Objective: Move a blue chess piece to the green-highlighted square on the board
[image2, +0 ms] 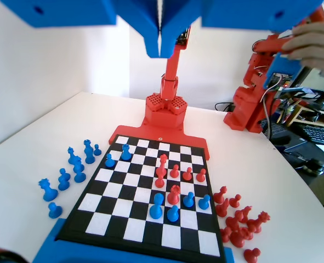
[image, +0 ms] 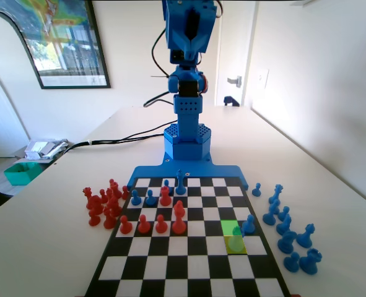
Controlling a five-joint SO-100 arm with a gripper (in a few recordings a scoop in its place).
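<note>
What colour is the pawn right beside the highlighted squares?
Blue. The blue chess piece stands just right of the green-highlighted square, clearest in the fixed view.

Framed picture (image: 54, 42) on far wall, upper left of fixed view. White door with lever handle (image: 235, 80) beyond far edge of table (image: 46, 247). Green bin (image: 23, 172) and stacked papers (image: 43, 148) off table's left edge in fixed view. Black cables (image: 117, 137) routed across table toward left edge. Red pieces (image: 103, 204) clustered off-board near table's left edge; taller blue pieces (image: 291, 232) grouped toward right edge. Keyboard (image2: 319, 134) on desk at far right of wrist view.
</note>
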